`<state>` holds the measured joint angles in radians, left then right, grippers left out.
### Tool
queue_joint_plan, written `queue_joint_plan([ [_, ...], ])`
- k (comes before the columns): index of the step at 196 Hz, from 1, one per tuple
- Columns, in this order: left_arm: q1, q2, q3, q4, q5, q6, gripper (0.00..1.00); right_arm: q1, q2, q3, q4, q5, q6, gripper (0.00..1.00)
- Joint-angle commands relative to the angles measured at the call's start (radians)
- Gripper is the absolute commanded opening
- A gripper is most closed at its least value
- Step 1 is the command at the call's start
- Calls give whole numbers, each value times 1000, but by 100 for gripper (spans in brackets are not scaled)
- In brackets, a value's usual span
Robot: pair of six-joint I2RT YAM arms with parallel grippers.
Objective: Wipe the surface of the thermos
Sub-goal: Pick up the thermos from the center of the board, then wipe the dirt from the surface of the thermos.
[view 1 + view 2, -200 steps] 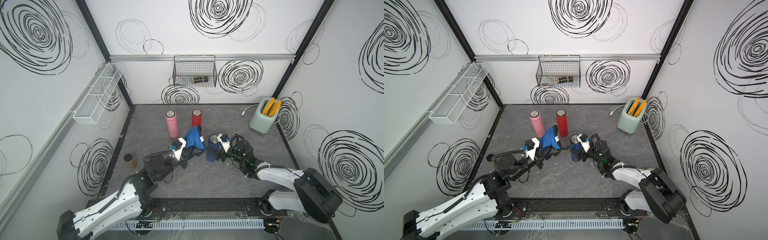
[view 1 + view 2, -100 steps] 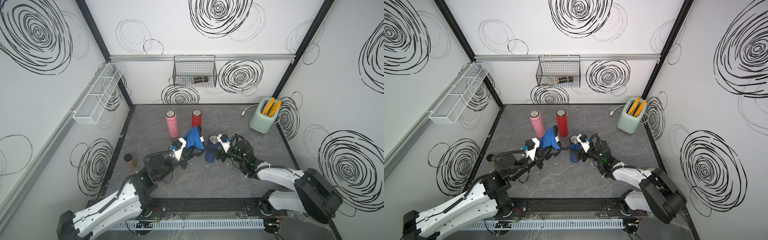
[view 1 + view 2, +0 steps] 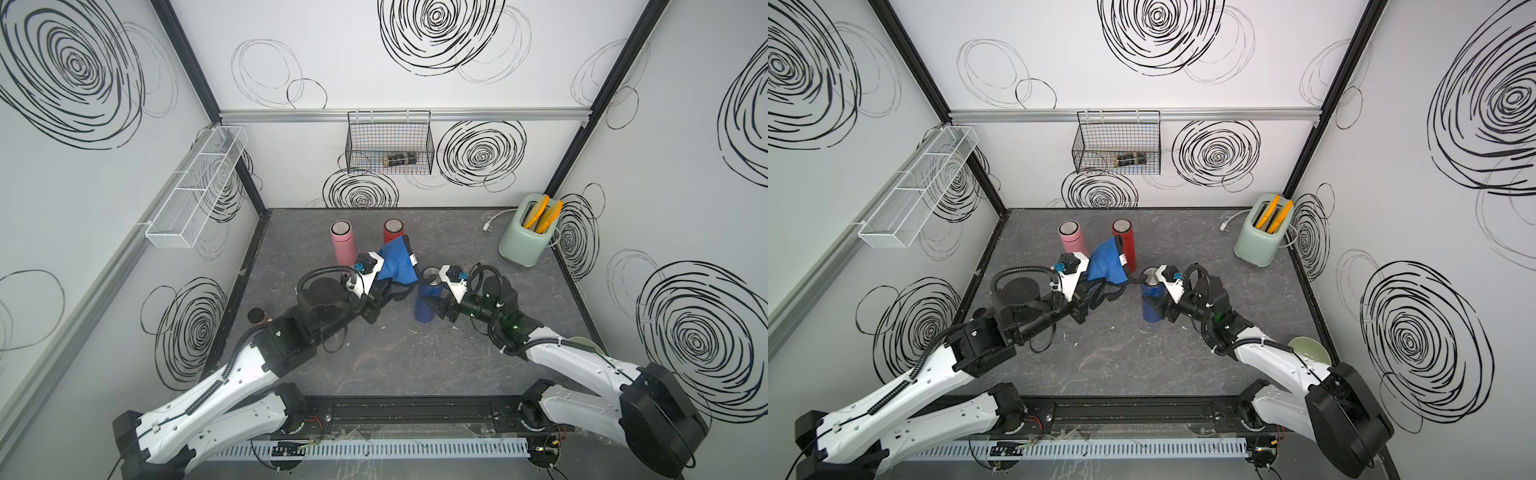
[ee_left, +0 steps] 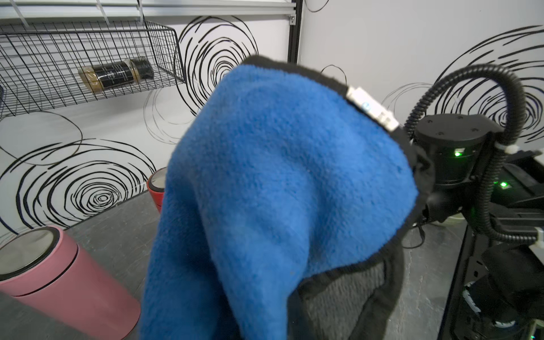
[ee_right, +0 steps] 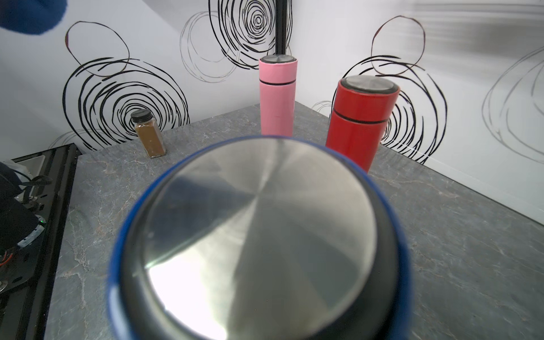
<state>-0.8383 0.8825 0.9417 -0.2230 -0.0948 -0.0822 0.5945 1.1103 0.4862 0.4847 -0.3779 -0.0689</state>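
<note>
A blue thermos (image 3: 424,303) with a steel lid stands mid-table in both top views. My right gripper (image 3: 433,308) reaches it from the right, its jaws closed on the body. In the right wrist view the lid (image 5: 259,235) fills the frame and hides the jaws. My left gripper (image 3: 392,287) sits just left of the thermos, shut on a blue cloth (image 3: 395,266) with black trim. The cloth (image 4: 279,191) drapes over that gripper and hides its fingers. A small gap separates cloth and thermos.
A pink thermos (image 3: 343,245) and a red thermos (image 3: 392,230) stand just behind the cloth. A spice jar (image 3: 257,316) is by the left edge, a green toaster (image 3: 525,237) at the back right, a green bowl (image 3: 1308,351) under the right arm. A wire basket (image 3: 390,145) hangs on the back wall.
The right jaws have narrowed onto the blue thermos, which has barely shifted. The left arm and the cloth have moved back and to the right.
</note>
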Motion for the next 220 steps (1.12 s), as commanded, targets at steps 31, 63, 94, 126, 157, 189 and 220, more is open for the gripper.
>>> queue_joint_plan([
  [31,-94,142,203,-258,-41,-81,0,-2,-9,40,22,-50,-13,0],
  [63,-120,255,302,-369,-27,-121,0,-1,-13,46,20,-69,-17,0],
  [94,-98,318,350,-390,-18,-159,0,3,-22,39,25,-81,-18,0],
  [126,-56,368,376,-380,47,-181,0,7,-39,43,14,-88,-20,0],
  [157,-31,463,473,-435,105,-170,0,12,-41,37,15,-92,-24,0],
  [189,-23,559,583,-501,148,-143,0,19,-43,34,17,-90,-29,0],
  [220,-10,617,629,-523,162,-128,0,25,-47,29,25,-88,-29,0],
])
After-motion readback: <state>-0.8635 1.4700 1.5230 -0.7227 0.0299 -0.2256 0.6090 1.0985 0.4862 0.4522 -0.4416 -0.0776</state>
